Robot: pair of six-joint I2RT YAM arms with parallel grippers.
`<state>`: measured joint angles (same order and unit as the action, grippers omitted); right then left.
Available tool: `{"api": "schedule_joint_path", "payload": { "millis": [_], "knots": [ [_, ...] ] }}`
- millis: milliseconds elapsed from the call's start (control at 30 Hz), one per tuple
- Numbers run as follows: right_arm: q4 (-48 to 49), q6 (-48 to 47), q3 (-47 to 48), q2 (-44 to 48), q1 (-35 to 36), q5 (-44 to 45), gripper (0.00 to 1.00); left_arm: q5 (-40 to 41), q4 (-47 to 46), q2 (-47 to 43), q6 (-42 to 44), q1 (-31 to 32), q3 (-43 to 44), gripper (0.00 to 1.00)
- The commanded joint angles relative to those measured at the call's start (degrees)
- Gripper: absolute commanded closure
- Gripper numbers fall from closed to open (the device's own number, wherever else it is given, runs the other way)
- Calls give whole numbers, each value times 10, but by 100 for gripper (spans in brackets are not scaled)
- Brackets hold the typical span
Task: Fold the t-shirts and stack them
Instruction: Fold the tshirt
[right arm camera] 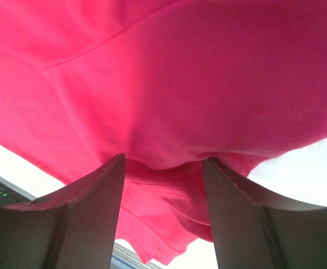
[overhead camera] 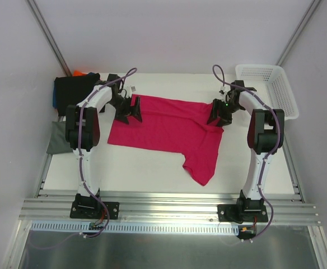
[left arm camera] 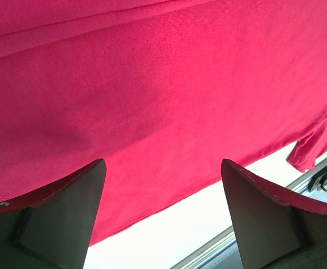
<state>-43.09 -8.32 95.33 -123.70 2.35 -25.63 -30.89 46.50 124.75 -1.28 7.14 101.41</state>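
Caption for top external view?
Left fingers and right fingers at far corners of a crimson-pink cloth t-shirt; folded shirts left, white plastic mesh basket right.

1. The crimson-pink t-shirt [overhead camera: 169,126] is one plain, bright colour with no print. The wrist views show seams stitched in the same pink.
2. The table [overhead camera: 146,168] under it is plain white.
3. At the far left lies a black shirt [overhead camera: 74,89], with a sliver of an orange shirt [overhead camera: 79,72] behind it and an edge of a blue shirt [overhead camera: 55,100] at its side.
4. Nearer, a grey-green shirt [overhead camera: 58,137] is plain and muted.
5. The basket [overhead camera: 270,84] is white, with a regular mesh of small openings.
6. Both arms are white with black joints, and purple cables run along them.
7. The left gripper [left arm camera: 163,162] and the right gripper [right arm camera: 163,158] have matte black fingers whose edges pick up a pink tint.
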Motion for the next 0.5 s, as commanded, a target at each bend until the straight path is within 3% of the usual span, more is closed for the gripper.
{"api": "schedule_joint_path", "payload": {
  "millis": [0,467],
  "knots": [
    [-11,17,35,7,0,-37,40,-5,15,6,-10,2,9,16],
    [-21,-6,71,-30,-34,3,40,25,14,-8,-10,9,-23,16]
  ]
}}
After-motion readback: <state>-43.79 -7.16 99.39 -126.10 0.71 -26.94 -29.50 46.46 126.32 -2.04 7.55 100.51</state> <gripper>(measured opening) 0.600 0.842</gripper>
